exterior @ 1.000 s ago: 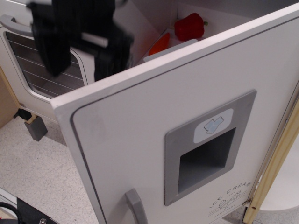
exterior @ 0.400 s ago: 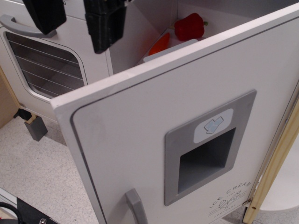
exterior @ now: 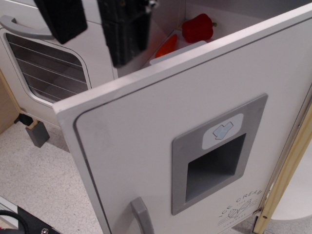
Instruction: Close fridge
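While its door gapes, fridge (exterior: pixel 195 146) looks seemingly plain white.

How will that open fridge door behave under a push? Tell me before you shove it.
The fridge door looks like a flat rigid panel, so it should swing, not flex. Hinged at the right edge, it likely pivots easily when pushed near the free left edge. The smooth white face may let the gripper slide.

White fridge (exterior: pixel 146 146) door swung wide open; grey handle, recessed dispenser panel.
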Robot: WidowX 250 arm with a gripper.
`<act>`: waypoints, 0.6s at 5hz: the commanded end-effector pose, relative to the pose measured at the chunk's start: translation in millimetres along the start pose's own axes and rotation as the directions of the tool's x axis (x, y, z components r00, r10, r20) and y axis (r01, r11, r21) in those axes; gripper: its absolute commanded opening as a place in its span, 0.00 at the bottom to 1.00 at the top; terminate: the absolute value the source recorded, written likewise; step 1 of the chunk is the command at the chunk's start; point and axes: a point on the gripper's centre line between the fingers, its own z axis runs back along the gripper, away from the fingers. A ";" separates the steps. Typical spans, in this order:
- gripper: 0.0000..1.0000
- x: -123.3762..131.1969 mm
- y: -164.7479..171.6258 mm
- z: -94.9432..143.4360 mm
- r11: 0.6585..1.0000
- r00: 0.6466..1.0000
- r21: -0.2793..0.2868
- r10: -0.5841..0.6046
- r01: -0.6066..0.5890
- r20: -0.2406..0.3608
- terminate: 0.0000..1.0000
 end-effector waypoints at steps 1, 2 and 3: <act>1.00 -3.4 -2.0 -14.5 0.983 0.996 0.175 -0.063 0.051 0.062 0.00; 1.00 6.2 10.4 -15.6 0.978 0.996 0.209 -0.036 0.019 0.076 0.00; 1.00 21.7 31.0 -8.3 0.977 0.997 0.212 0.018 -0.033 0.075 0.00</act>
